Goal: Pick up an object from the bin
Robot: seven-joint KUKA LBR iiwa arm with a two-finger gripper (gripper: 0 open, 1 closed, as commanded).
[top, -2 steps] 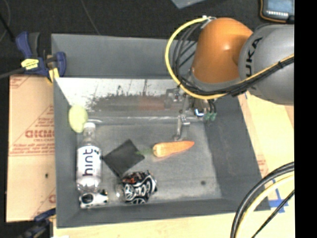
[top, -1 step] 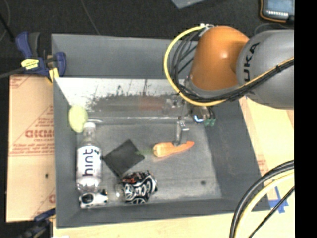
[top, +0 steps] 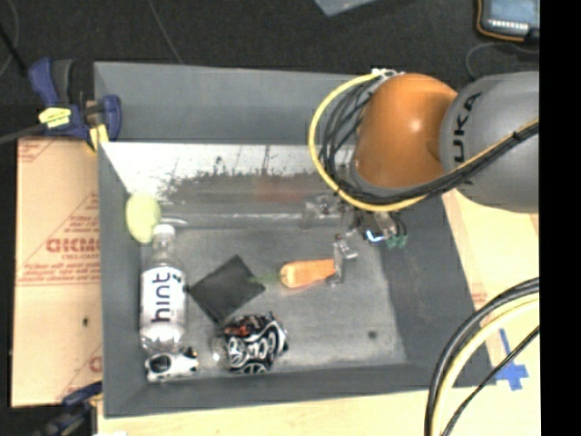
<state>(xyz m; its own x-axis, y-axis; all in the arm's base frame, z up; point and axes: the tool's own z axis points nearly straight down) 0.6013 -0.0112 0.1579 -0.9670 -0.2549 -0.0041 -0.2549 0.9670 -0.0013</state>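
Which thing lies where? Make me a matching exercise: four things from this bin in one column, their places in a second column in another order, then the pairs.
Things:
1. clear water bottle
2. orange carrot-shaped thing
3. pale green ball
4. crushed black-and-white can

Places:
A. middle of the bin floor
B. near the front wall, right of the bottle
C. far left corner
D. lying along the left wall

Pairs: 1-D, 2-A, 3-C, 4-B

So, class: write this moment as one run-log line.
gripper: over right end of orange carrot-shaped toy, mid-bin | grasp: unclear | nearby: black square card, water bottle
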